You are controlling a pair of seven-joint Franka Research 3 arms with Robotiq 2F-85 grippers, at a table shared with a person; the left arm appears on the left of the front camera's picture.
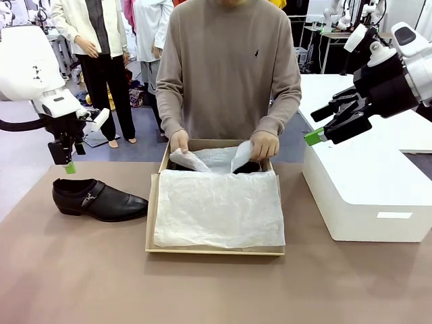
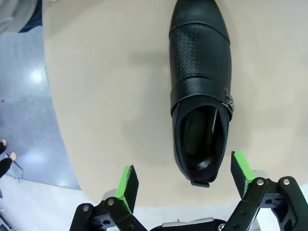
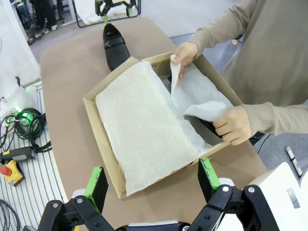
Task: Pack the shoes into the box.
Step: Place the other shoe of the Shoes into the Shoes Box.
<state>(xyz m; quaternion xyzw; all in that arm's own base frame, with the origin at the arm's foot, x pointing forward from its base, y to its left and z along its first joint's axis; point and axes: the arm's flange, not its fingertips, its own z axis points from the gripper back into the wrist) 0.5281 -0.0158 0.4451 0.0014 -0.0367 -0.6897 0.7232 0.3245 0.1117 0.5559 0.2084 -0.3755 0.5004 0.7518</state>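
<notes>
Near the left edge of the tabletop, one black dress shoe lies on its sole, toe pointing toward the middle, its strap and small buckle facing me. My left gripper hangs just above the shoe's heel end without touching it; in the wrist view the jaws stand wide apart, with the heel opening between the green pads. The tan cardboard shoebox sits mid-table, reaching toward the far edge, and a sheet of white tissue paper covers its near part. At the box's far end the person holds up folds of tissue with one hand and the other hand, and a dark bit of the second shoe shows beneath them inside the box. My right gripper is raised over the white box by the right edge, jaws spread and holding nothing, well apart from the shoebox.
</notes>
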